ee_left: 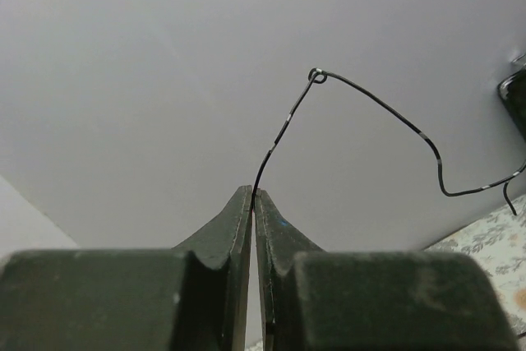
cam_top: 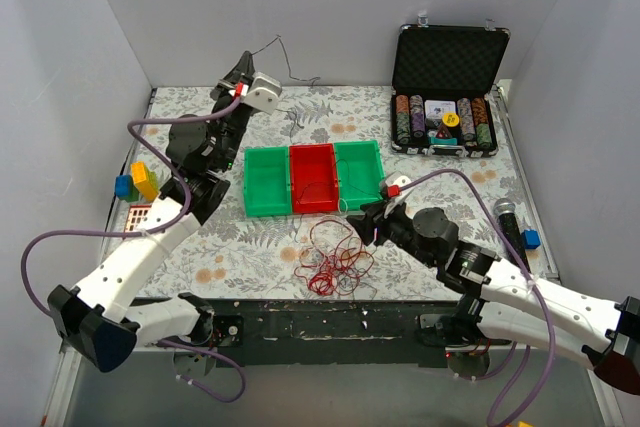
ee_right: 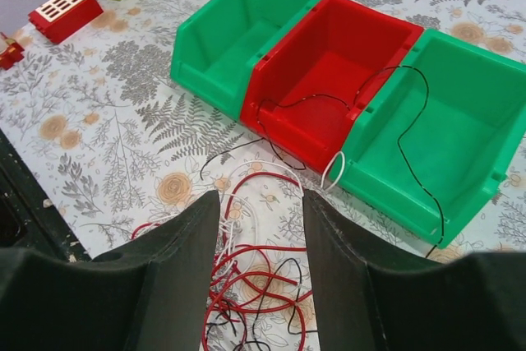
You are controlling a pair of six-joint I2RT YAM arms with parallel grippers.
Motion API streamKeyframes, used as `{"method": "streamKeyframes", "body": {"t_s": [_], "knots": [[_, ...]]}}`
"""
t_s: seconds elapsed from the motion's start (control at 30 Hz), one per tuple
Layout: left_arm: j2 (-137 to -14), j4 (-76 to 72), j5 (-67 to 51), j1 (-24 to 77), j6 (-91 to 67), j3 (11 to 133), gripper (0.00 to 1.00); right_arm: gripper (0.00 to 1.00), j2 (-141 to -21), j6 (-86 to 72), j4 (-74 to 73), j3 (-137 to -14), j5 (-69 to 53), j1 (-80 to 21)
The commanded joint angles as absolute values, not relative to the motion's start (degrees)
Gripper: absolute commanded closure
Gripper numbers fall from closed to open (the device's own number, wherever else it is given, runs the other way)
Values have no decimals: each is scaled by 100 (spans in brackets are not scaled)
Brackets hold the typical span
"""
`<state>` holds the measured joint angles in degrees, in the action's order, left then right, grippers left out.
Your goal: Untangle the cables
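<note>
The cables (cam_top: 331, 253) lie as a loose tangle of red, whitish and dark strands on the flowered table, in front of the bins. In the right wrist view the tangle (ee_right: 255, 273) sits between and below my open right gripper (ee_right: 259, 196). That gripper (cam_top: 360, 218) hovers just right of the tangle, holding nothing. A dark strand (ee_right: 411, 133) trails over the red and right green bins. My left gripper (cam_top: 246, 62) is raised at the back left. It is shut (ee_left: 253, 193) on one thin dark wire (ee_left: 374, 103), which arcs up and to the right in the air.
Three bins stand in a row: green (cam_top: 264, 183), red (cam_top: 313, 178), green (cam_top: 359, 174). An open case of poker chips (cam_top: 447, 87) is at the back right. Toy blocks (cam_top: 138, 183) and a red brick (cam_top: 139, 215) are at the left, and a microphone (cam_top: 508, 217) at the right edge.
</note>
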<state>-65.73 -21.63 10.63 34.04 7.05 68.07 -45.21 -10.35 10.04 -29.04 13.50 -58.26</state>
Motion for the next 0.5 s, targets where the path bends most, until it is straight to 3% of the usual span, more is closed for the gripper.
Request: {"method": "streamKeyframes", "body": {"t_s": [0.0,0.47], "knots": [[-6504,-2408,1319,3033,308,6522,98,47,-4281,-1081,923,-2839,1819,-5845],[-6407,-2233,1257,2786,149,5837,100,49,-4307,-1107,826,-2795,1995,-5748]]}}
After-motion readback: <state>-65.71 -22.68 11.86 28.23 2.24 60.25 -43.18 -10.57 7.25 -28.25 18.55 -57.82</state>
